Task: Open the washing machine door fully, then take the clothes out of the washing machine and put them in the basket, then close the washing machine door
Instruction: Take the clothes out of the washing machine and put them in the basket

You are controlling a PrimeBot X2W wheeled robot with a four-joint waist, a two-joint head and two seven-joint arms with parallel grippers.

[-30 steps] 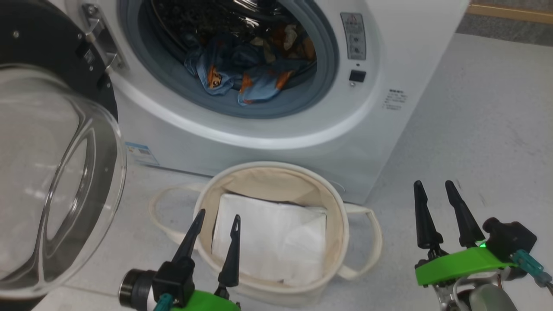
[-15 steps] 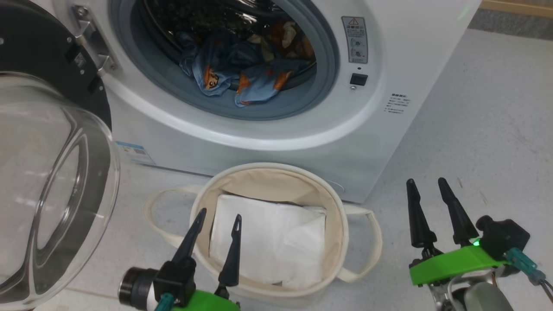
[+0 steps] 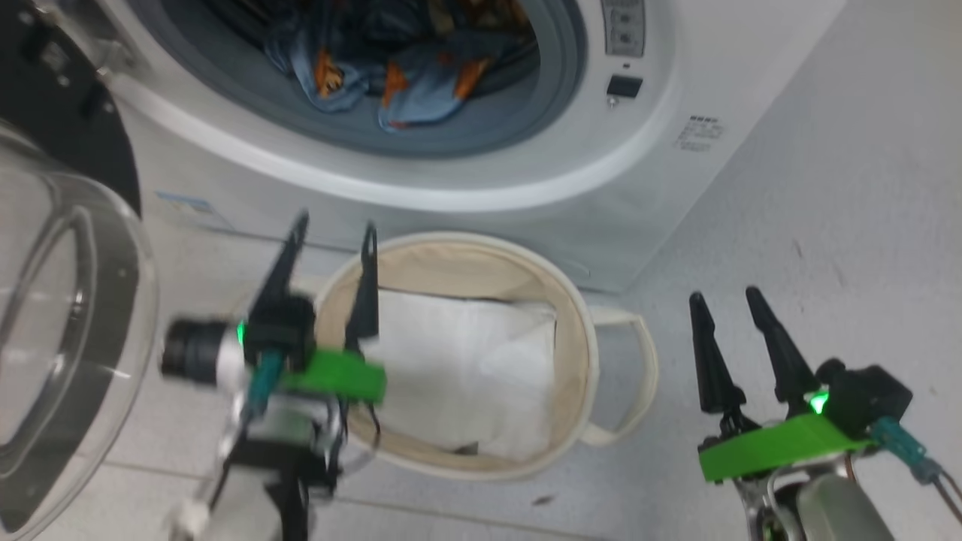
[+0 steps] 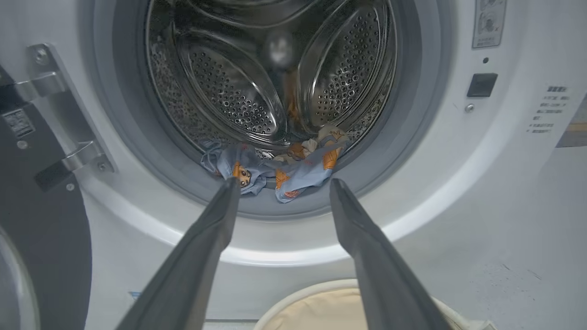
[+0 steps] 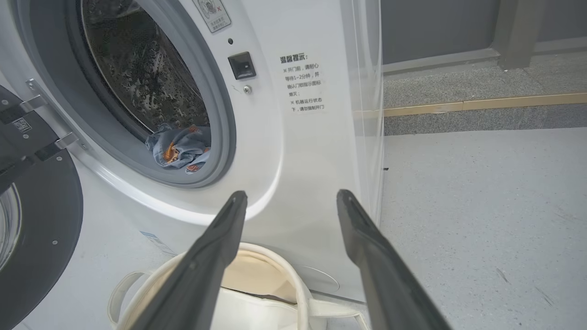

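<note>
Left tool [image 3: 335, 223], fingers spread wide and empty, points straight at the clothes [image 4: 293, 170]. They're bunched crosswise on the drum's [image 4: 238, 91] lower lip, centre frame, just past its tips. It's the nearer arm. Right tool [image 3: 723, 294], also wide and empty, waits lower right. Since a second ago, left tool has moved forward beside the basket [image 3: 579, 323]. Washing machine door [image 3: 45, 315] stands open, far left.

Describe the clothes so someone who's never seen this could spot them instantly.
Start at the white washing machine. In the bottom of its drum lie the clothes: crumpled light blue fabric with orange figures, unlike the plain white sheet in the basket.
</note>
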